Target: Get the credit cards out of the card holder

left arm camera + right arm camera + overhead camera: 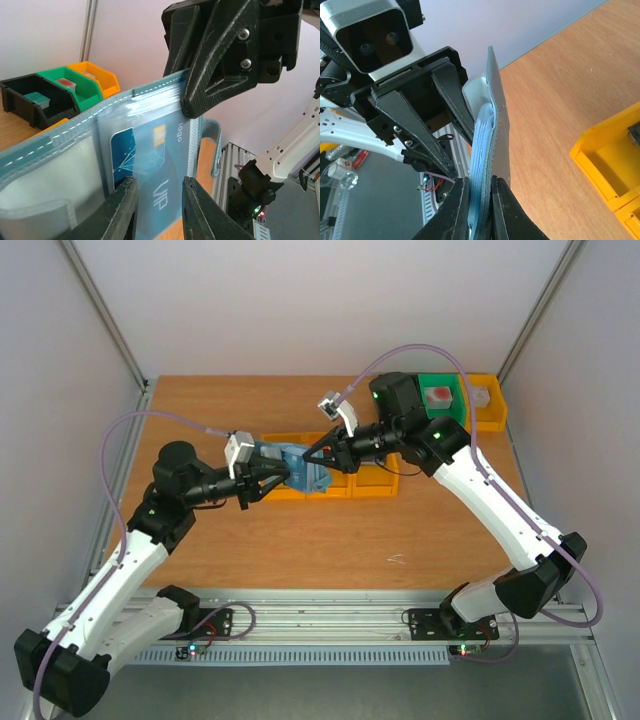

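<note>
While right jaws clamp the card holder (290, 465) on edge, lengthwise left-right, left jaws, slightly parted, face its blue card (155, 170).

A wooden table (300, 540) stands between white walls (300, 300). Yellow bins (378, 486) sit in a row near its middle, touching one another. At the far right corner stands another row of bins, side by side: a black bin (20, 107) with a teal block (37, 98) inside, a green bin (87, 95) holding a red-white block (65, 83), and an orange bin (105, 85) at the end with a grey block (481, 397) in it. A metal rail (330, 625) runs along the table's near edge.
</note>
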`<state>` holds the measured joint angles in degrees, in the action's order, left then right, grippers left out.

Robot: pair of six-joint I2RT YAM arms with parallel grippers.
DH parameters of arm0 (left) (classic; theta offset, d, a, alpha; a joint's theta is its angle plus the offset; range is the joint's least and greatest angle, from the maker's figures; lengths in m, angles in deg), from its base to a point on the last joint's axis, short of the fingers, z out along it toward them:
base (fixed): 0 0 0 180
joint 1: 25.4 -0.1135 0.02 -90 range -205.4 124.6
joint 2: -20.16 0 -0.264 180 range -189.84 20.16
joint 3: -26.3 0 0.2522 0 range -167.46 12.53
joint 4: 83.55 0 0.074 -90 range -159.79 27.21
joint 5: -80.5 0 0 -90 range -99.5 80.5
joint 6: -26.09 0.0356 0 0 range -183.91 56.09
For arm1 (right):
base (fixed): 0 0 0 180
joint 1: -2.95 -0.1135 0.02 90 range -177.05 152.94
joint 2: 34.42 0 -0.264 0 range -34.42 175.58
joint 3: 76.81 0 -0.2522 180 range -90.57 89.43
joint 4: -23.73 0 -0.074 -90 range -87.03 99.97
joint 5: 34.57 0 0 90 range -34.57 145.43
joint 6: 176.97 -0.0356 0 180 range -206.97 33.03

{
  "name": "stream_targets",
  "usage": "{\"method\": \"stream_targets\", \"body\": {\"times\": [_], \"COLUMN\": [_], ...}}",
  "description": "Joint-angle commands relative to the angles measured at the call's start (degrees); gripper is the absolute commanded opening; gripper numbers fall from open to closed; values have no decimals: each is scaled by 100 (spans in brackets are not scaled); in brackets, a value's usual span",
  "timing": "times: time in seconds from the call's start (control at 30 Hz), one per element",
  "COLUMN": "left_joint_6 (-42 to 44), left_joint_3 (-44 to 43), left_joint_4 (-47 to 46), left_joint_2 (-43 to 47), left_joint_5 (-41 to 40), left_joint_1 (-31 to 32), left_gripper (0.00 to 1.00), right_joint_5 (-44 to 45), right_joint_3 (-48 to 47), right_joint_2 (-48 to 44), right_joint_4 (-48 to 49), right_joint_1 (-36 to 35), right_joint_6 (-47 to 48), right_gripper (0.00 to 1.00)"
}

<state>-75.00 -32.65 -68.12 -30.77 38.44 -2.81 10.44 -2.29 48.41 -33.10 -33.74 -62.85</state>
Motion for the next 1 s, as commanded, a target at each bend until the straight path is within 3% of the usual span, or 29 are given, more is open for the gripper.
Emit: {"method": "stream_targets", "body": {"times": [0.0,0.5,0.73,0.83,0.97], "left_joint_6": [14,266,-6,0,-33], "left_joint_3": [-248,-296,-214,-223,-245], "left_joint_4": [166,338,-363,-413,-420], "left_joint_2": [-20,-3,-40,-28,12], "left_joint_5": [-314,131,782,950,999], "left_joint_1": [-59,-265,-13,65,61], "left_gripper": [27,33,14,1,0], "right_joint_5": [-711,-1160,-1133,-1049,-1023], "right_joint_3": [-172,-406,-259,-276,-261], "right_joint_2": [-108,-91,-96,-48,-47], "right_joint_4": [-9,-218,250,246,273], "right_joint_1": [-75,-75,-75,-75,-75], "right_joint_6": [317,537,248,258,241], "right_gripper": [1,1,1,1,1]}}
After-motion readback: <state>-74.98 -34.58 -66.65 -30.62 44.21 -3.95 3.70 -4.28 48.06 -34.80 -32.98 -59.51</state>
